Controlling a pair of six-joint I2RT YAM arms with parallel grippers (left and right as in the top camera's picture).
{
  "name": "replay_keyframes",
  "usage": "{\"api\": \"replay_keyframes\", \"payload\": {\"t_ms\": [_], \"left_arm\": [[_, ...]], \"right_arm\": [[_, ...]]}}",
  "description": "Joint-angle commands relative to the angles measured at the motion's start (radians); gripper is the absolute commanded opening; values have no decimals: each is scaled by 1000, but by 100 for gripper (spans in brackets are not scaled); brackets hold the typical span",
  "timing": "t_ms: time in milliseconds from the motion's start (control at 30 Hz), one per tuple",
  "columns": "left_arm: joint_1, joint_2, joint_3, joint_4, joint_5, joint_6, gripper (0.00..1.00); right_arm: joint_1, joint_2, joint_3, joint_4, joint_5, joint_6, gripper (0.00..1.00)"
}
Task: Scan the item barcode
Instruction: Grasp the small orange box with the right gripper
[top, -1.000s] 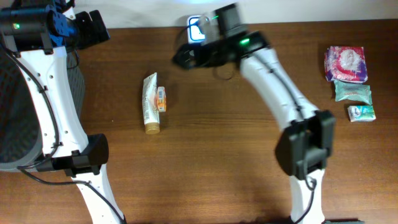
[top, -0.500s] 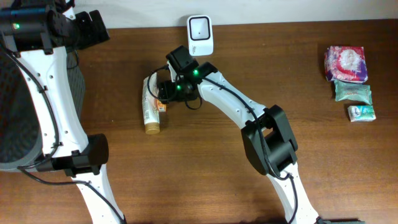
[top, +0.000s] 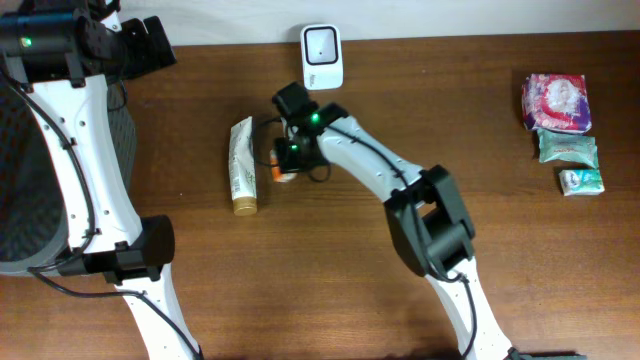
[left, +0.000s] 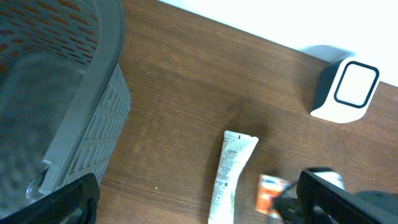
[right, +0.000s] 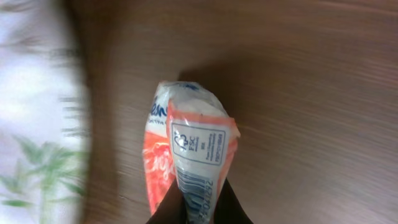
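Brown wood desk (top: 330, 270), white wall (top: 480, 15) behind. Right gripper (top: 285, 165) jaws now clamp orange packet (right: 193, 149), shifted off tube (top: 242, 165); left gripper (top: 152, 42) jaws open.

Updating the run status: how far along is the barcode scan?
Done: the right end effector is shut on one end of the orange-and-white packet, beside the tube. In hand: that grip; the packet's barcode shows just above the pinch. Left: carry the packet to the white scanner at the table's far edge and present the barcode.
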Motion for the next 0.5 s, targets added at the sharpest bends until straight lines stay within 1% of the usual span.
{"api": "replay_keyframes", "payload": {"t_ms": [0,67,133,200,267,300,333,400,467], "left_arm": [[2,-19,9,-1,-8,11,99],[2,-19,9,-1,-8,11,99],[2,-19,9,-1,-8,11,99],[2,-19,9,-1,-8,11,99],[2,-19,9,-1,-8,11,99],[2,-19,9,-1,-8,11,99],[2,-19,9,-1,-8,11,99],[2,-19,9,-1,-8,11,99],[2,-19,9,-1,-8,11,99]], "right_arm": [[-76,-135,48,-115,222,-2,4],[-93,-160,48,-235,404,-1,4],[-88,-148,34,-332,558,-1,4],[-80,-134,-31,-349,663,8,4],[-82,-124,-105,-315,680,11,4],[-81,-124,-159,-269,663,11,14],[-80,-124,-177,-250,607,10,28],[-80,-125,-172,-237,484,10,28],[-87,-130,-134,-258,470,6,32]]}}
